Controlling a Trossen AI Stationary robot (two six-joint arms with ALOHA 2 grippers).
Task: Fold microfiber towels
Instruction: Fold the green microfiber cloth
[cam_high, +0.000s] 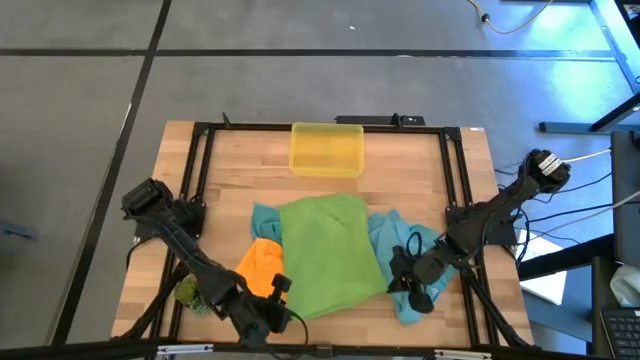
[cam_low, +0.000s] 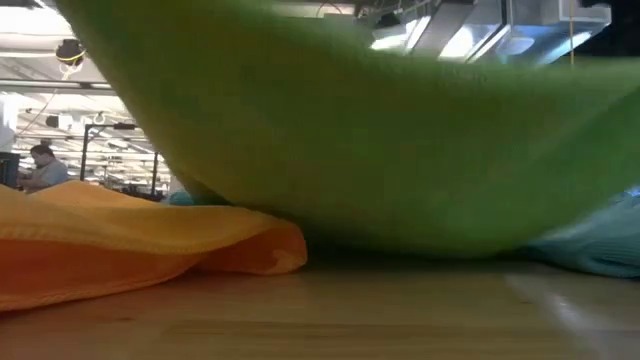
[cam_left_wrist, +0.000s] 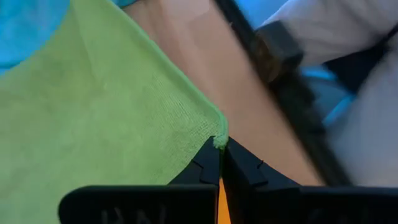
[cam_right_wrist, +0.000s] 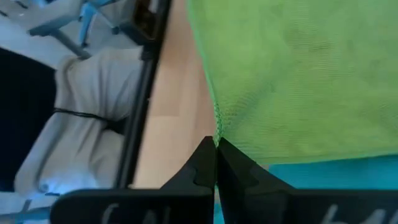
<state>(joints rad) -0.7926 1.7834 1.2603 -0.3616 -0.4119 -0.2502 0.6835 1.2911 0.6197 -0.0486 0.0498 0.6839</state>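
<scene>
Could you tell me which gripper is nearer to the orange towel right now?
Left. The left gripper, shut on a near corner of the green towel, sits right beside the orange towel. The right gripper pinches the green towel's opposite edge, across that towel from the orange one.

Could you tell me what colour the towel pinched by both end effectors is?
Green towel; the high view shows it best.

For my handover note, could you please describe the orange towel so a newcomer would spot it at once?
Start at the wooden table and find the big green towel at its middle. The orange towel lies bunched against that towel's left edge, near the left tool; it is the only orange cloth.
</scene>
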